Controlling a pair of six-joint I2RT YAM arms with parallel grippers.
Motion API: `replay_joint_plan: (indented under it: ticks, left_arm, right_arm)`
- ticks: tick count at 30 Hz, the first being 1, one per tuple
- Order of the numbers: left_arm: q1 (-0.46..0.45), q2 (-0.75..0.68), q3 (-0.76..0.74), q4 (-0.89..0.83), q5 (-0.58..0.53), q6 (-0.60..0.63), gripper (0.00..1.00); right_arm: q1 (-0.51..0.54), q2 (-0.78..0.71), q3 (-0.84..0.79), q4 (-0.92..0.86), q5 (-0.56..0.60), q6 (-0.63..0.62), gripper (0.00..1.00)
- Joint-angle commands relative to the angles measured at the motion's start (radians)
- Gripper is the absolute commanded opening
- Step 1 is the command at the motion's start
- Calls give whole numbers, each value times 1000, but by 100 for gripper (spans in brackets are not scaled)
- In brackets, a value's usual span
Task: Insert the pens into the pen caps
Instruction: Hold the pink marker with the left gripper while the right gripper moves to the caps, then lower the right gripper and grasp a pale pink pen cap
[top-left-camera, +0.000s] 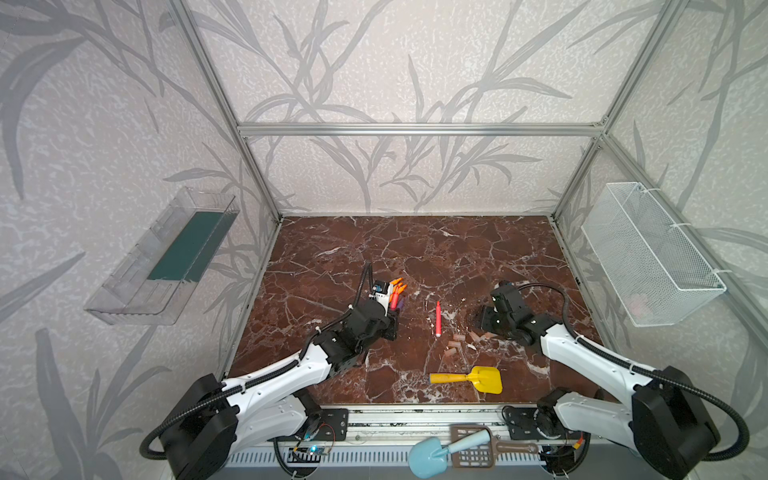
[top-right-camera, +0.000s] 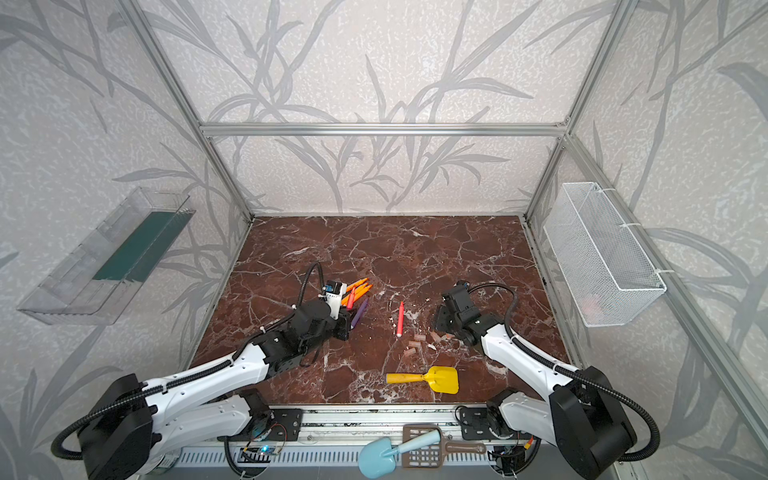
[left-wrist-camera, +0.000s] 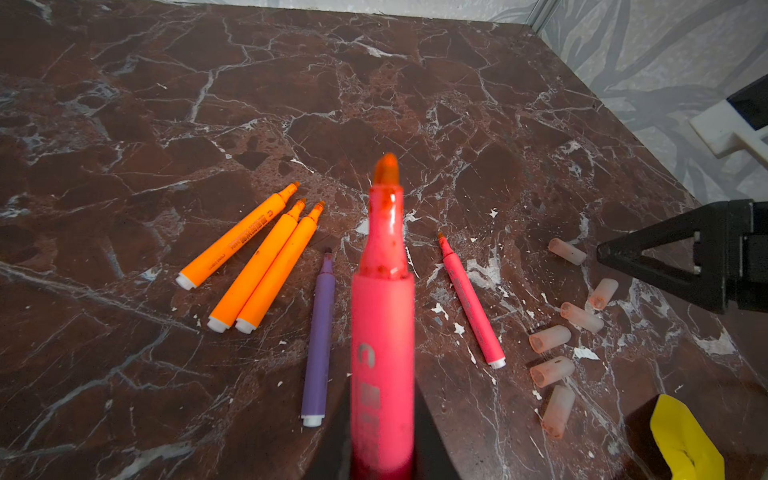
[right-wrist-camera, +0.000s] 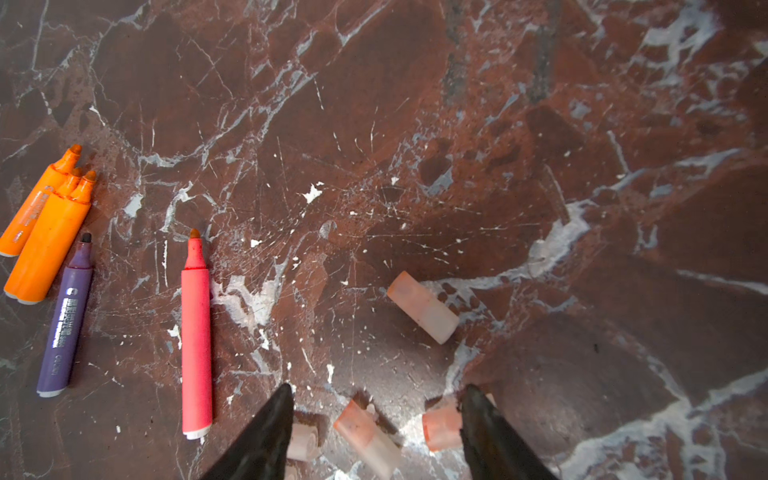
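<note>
Pink-red marker pen (left-wrist-camera: 382, 332) is clenched in the left jaws; three orange pens (left-wrist-camera: 266, 266), one purple pen (left-wrist-camera: 319, 332), one more pink-red pen (left-wrist-camera: 471, 303) and six translucent caps (left-wrist-camera: 549, 338) are scattered on the worktop (left-wrist-camera: 291, 83); right jaws parted.

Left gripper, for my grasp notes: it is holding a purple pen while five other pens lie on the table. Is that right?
Not quite. The left gripper holds a pink-red pen, not a purple one. The left wrist view shows this, with the purple pen lying on the table. The rest stands.
</note>
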Motion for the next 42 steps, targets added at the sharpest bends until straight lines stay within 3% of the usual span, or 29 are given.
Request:
replay_joint_plan:
  ticks: [1, 14, 24, 32, 42]
  left_arm:
    - [3, 1, 32, 5, 4, -12, 0]
    - [4, -10, 24, -2, -11, -14, 0]
    - [4, -3, 25, 0, -17, -11, 0]
    - [4, 0, 24, 1, -16, -12, 0]
    - [4, 8, 25, 0, -20, -9, 0]
  right_arm:
    - [3, 5, -12, 12, -16, 21, 63]
    - [3, 194, 37, 108, -31, 15, 64]
    - [1, 242, 52, 112, 24, 22, 66]
    - [1, 287, 82, 124, 50, 30, 72]
    - [0, 423, 189, 124, 99, 17, 72]
